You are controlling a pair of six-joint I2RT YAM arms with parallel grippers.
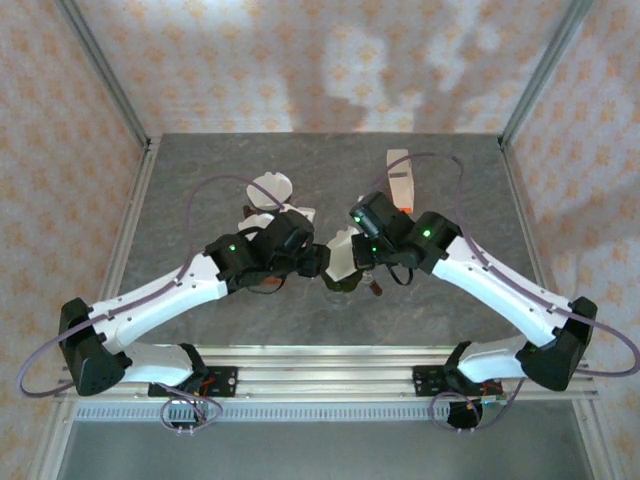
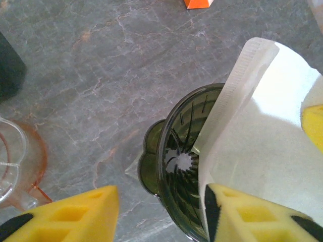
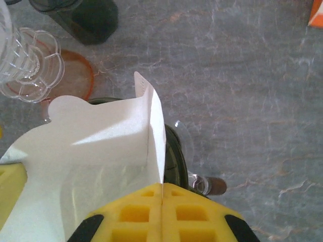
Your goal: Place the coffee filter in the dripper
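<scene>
The white coffee filter (image 3: 101,146) stands half-opened over the mouth of the dark dripper (image 2: 176,156), its lower corner dipping into the ribbed cone. The right fingers (image 3: 136,212) are pinched together on its seam edge. The left fingers (image 2: 75,217) stand apart, one against the paper, above the grey worktop (image 2: 101,65).

An orange-and-white box (image 1: 400,175) stands on the far part of the grey marbled table (image 1: 200,170). Well to the left of the box is a clear ribbed vessel (image 3: 25,60), its scalloped foot overlapping an orange round disc (image 3: 78,75). A dark container (image 3: 93,17) is also left of the box.
</scene>
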